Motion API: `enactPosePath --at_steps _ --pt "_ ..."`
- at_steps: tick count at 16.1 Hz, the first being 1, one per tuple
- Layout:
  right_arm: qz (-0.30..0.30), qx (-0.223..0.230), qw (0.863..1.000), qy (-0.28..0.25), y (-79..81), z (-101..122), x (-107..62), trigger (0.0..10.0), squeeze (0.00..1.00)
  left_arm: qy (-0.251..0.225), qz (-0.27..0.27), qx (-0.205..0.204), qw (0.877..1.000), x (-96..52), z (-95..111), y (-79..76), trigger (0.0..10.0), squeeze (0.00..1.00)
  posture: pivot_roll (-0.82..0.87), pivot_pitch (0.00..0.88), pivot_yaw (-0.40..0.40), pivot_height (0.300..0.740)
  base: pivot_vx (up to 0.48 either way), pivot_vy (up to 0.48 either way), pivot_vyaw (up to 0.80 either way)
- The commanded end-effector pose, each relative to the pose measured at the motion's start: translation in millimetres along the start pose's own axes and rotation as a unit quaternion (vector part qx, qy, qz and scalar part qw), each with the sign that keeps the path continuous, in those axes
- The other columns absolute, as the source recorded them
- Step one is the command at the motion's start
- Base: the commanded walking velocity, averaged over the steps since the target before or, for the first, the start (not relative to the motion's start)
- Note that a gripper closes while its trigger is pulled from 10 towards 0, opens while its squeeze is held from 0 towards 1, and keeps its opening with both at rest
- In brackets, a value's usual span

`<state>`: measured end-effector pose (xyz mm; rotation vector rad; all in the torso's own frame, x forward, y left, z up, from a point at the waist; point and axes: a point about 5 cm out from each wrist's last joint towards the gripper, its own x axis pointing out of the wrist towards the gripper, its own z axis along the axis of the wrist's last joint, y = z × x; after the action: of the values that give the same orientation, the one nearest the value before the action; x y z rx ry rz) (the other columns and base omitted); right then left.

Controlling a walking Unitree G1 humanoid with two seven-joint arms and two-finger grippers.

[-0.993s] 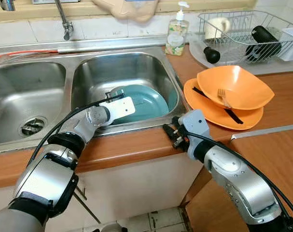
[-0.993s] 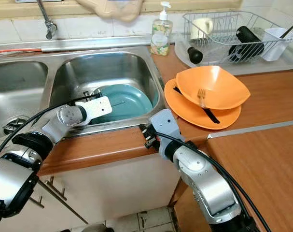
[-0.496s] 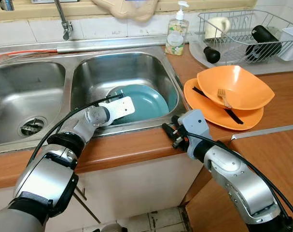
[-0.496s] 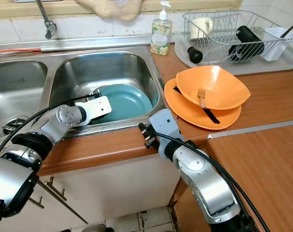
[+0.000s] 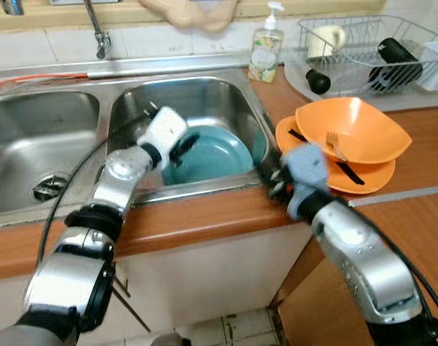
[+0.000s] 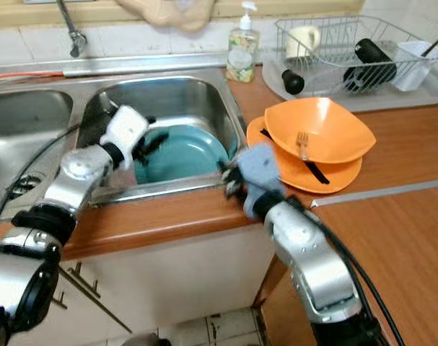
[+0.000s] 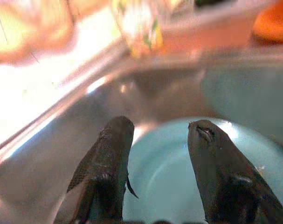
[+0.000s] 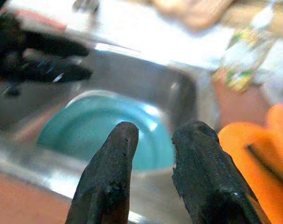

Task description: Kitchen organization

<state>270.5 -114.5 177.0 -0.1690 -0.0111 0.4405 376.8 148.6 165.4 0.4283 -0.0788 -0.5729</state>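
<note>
A kitchen corner: a wooden table (image 5: 204, 220) is carrying a double steel sink (image 5: 204, 97) under a tiled wall, with a soap bottle (image 5: 264, 54) and a wire dish rack (image 5: 370, 50) behind. A teal plate (image 5: 215, 151) is lying in the sink's right basin. The left pincer (image 5: 186, 140) is hovering over the plate's left edge, its two black fingers (image 7: 108, 154) apart with nothing between them. The right pincer (image 6: 231, 176) is moving at the sink's front rim, beside a stacked orange bowl (image 5: 352, 130) and orange plate (image 5: 305, 162) holding a fork (image 5: 333, 144); its fingers (image 8: 111, 163) are also apart, empty. To lift the teal plate well, the left pincer probably needs to straddle the raised rim squarely, since wet steel and glaze look slippery.
</note>
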Motion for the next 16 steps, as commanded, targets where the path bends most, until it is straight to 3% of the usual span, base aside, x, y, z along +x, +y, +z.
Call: enactPosePath --at_steps 1,2,6,7,8,9,13,14,16 --pt "-0.026 -0.002 0.999 -0.035 -7.8 13.8 -0.9 10.0 0.0 -0.037 -0.005 -0.025 0.999 -4.7 6.5 -0.4 10.0 0.0 -0.04 0.0 0.038 0.74 0.0 0.0 0.0" --pt "-0.058 0.001 0.997 -0.052 -16.9 20.6 -1.4 10.0 0.0 -0.074 -0.017 -0.047 0.996 -12.2 13.3 -4.3 10.0 0.0 -0.04 0.0 0.039 0.74 0.0 0.0 0.0" --pt "-0.118 0.007 0.991 -0.067 -33.0 24.5 -5.1 10.0 0.0 -0.114 -0.032 -0.073 0.99 -25.6 20.5 -12.5 10.0 0.0 -0.04 0.0 0.041 0.74 0.0 0.0 0.0" --pt "-0.175 0.029 0.981 -0.082 -47.4 25.8 -13.7 10.0 0.0 -0.151 -0.051 -0.103 0.982 -44.3 28.3 -24.1 10.0 0.0 -0.04 0.0 0.044 0.74 0.0 0.0 0.0" --pt "-0.175 0.029 0.981 -0.082 -47.4 25.8 -13.7 10.0 0.0 -0.151 -0.051 -0.103 0.982 -44.3 28.3 -24.1 10.0 0.0 -0.04 0.0 0.044 0.74 0.0 0.0 0.0" --pt "-0.193 0.035 0.976 -0.089 -52.9 26.6 -18.8 10.0 1.0 -0.159 -0.067 -0.111 0.979 -52.9 31.7 -32.7 10.0 0.0 -0.04 0.0 0.048 0.74 0.0 0.0 0.0" --pt "-0.214 0.035 0.973 -0.073 -58.9 21.3 -26.2 10.0 0.97 -0.158 -0.091 -0.128 0.975 -64.4 34.7 -47.1 10.0 0.0 -0.04 0.0 0.049 0.74 0.0 0.0 0.0" --pt "-0.218 0.035 0.974 -0.058 -59.4 16.6 -27.3 10.0 0.0 -0.155 -0.097 -0.132 0.974 -66.8 34.8 -51.2 10.0 0.0 -0.04 0.0 0.045 0.74 0.0 0.0 0.0" --pt "-0.211 0.032 0.977 -0.016 -56.2 3.9 -25.6 10.0 0.0 -0.146 -0.118 -0.148 0.971 -73.6 37.5 -62.6 10.0 0.0 -0.03 0.0 0.04 0.74 0.0 0.0 0.0"
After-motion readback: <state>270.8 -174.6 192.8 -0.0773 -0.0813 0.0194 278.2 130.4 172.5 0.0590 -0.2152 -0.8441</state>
